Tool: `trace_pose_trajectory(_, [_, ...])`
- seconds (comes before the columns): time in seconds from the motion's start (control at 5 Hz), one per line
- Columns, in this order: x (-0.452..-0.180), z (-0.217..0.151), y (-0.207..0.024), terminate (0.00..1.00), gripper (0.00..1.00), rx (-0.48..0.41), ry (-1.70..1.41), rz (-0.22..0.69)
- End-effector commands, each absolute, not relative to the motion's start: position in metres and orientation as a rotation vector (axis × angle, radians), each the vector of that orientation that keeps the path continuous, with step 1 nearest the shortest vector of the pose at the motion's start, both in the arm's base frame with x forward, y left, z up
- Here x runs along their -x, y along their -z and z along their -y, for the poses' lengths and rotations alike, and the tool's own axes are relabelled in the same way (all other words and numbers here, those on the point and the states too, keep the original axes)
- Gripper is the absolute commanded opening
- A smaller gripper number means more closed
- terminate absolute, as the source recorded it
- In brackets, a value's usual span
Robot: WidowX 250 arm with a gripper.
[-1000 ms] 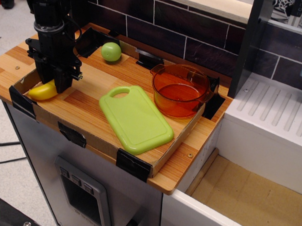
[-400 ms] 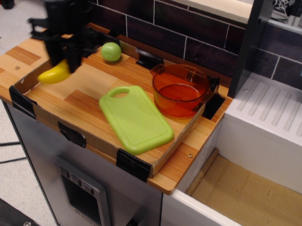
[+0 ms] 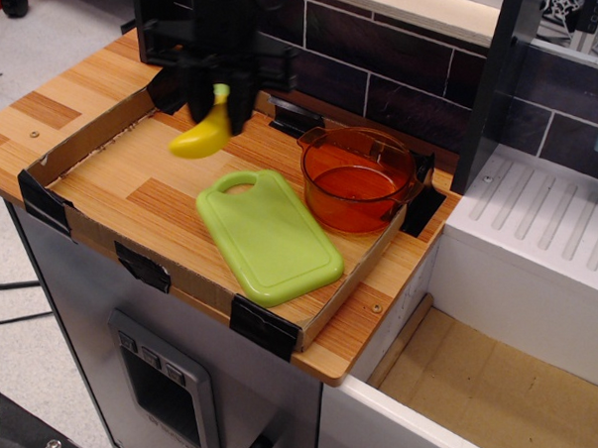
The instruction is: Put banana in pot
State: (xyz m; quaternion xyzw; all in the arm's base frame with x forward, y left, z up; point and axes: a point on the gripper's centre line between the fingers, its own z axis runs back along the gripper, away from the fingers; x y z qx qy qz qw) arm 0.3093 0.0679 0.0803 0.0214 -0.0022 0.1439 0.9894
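My gripper [image 3: 221, 100] is shut on the top end of the yellow banana [image 3: 205, 133], which hangs tilted in the air above the wooden tray [image 3: 132, 177], just beyond the handle end of the green cutting board. The transparent orange-red pot [image 3: 356, 181] stands upright at the tray's back right, to the right of the gripper and apart from it. The pot holds nothing that I can see. The arm is motion-blurred.
A flat light-green cutting board [image 3: 269, 235] lies in the tray's middle, touching the pot's base. The tray has low cardboard walls with black corner clips [image 3: 265, 327]. A dark brick wall stands behind; a white sink unit [image 3: 536, 244] is to the right. The green ball fruit is hidden behind the arm.
The gripper has lifted the banana off the tray's front left corner and carried it up and right, toward the pot. It now covers the green ball fruit.
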Motion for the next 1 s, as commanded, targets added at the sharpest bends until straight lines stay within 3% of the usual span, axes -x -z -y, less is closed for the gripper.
trace_pose_trajectory(0.0, [-0.336, -0.023, -0.094, 0.00, 0.00, -0.047, -0.285, 0.031])
trace_pose_trajectory(0.6, [-0.362, 0.013, -0.068, 0.00, 0.00, -0.062, -0.307, 0.026])
trace_pose_trajectory(0.8, [-0.364, 0.013, -0.067, 0.00, 1.00, -0.059, -0.318, 0.031])
